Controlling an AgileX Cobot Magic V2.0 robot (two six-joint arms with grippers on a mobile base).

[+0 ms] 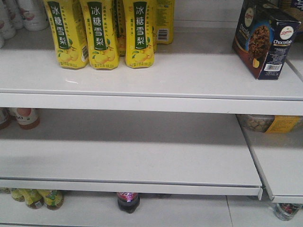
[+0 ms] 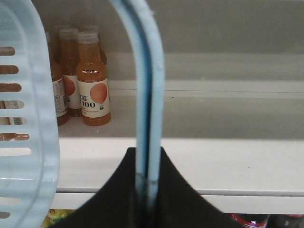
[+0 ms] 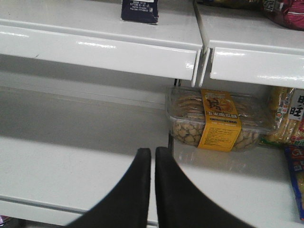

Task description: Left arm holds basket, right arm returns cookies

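The cookies (image 1: 265,40), a dark navy "Chocofello" box, stand upright on the top shelf at the far right of the front view; the box's bottom edge (image 3: 139,11) also shows at the top of the right wrist view. My right gripper (image 3: 152,156) is shut with nothing in it, below and in front of that shelf, over the middle shelf. My left gripper (image 2: 146,164) is shut on the basket's two thin light blue handles (image 2: 147,85). The basket's slotted side (image 2: 26,118) fills the left edge of the left wrist view.
Yellow drink bottles (image 1: 102,33) stand in a row on the top shelf's left. A clear tub of biscuits with a yellow label (image 3: 216,121) sits on the shelf to the right. Orange juice bottles (image 2: 92,80) stand behind the basket. The shelf divider (image 3: 202,66) splits two bays.
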